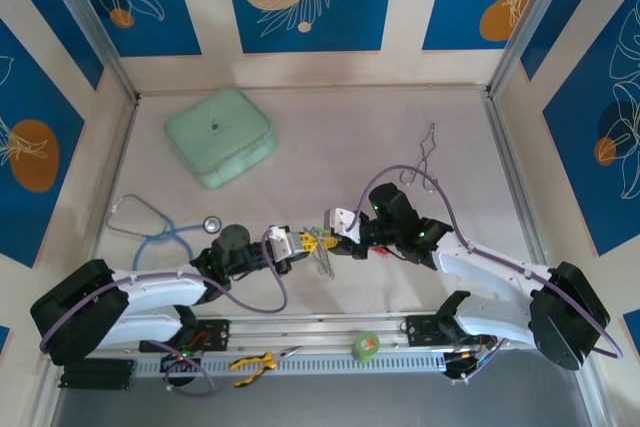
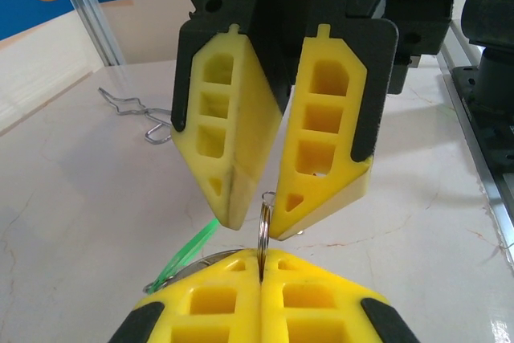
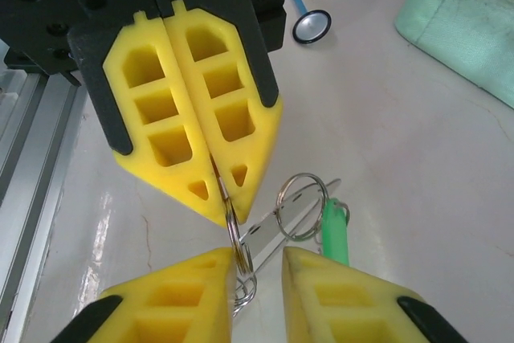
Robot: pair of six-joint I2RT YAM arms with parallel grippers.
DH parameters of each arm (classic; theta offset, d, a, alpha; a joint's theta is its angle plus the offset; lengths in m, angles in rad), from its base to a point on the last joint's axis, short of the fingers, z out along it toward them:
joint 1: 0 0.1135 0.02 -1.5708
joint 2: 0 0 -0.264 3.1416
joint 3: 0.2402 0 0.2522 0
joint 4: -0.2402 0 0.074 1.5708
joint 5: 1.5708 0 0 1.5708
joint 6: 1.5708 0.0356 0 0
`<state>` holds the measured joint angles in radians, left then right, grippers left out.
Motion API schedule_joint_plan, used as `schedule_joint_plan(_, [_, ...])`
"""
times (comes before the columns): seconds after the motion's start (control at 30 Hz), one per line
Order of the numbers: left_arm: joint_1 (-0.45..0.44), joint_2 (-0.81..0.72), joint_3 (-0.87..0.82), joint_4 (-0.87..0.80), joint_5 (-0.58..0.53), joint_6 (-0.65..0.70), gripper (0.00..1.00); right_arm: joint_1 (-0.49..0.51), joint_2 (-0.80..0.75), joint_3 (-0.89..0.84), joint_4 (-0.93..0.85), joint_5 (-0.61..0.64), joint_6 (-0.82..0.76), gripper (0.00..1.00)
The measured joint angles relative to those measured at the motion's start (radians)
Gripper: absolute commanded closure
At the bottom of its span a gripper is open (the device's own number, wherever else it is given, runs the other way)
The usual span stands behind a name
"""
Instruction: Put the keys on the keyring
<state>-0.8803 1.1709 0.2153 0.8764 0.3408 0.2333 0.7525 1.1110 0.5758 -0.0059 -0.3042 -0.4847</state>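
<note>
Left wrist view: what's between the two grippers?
A metal ring, pinched on edge by the shut left gripper; its top stands in the gap between the right gripper's open tips.

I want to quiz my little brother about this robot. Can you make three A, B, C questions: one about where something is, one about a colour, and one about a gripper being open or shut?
1. Where on the table is the stethoscope?
A. left side
B. right side
C. far middle

2. What colour is the key head?
A. red
B. green
C. blue

3. How is the left gripper?
A. wide open
B. shut on the ring
C. shut on the stethoscope

Answers:
1 A: in the top view it lies near the left wall.
2 B: the right wrist view shows green plastic beside the silver blade.
3 B: both wrist views show its yellow fingers pressed together with the ring pinched between the tips.
</note>
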Motion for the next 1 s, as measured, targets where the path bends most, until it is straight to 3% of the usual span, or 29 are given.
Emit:
schedule_joint_plan(0.37, [0.000, 0.000, 0.000, 0.000, 0.000, -0.012, 1.00, 0.000, 0.006, 0.000, -0.006, -0.030, -0.006, 1.00])
schedule_joint_plan(0.43, [0.000, 0.000, -0.001, 0.000, 0.000, -0.017, 1.00, 0.000, 0.006, 0.005, -0.016, -0.034, -0.008, 1.00])
schedule_joint_plan(0.53, [0.000, -0.002, -0.001, -0.001, -0.001, -0.018, 0.88, 0.001, 0.006, 0.019, -0.045, -0.034, -0.012, 1.00])
schedule_joint_plan(0.63, [0.000, -0.013, 0.000, -0.011, -0.003, -0.015, 0.83, 0.011, 0.008, 0.046, -0.083, -0.030, -0.021, 1.00])
schedule_joint_plan(1.0, [0.000, -0.025, 0.010, -0.085, 0.000, -0.014, 0.81, 0.047, 0.066, 0.156, -0.223, 0.026, -0.080, 1.00])
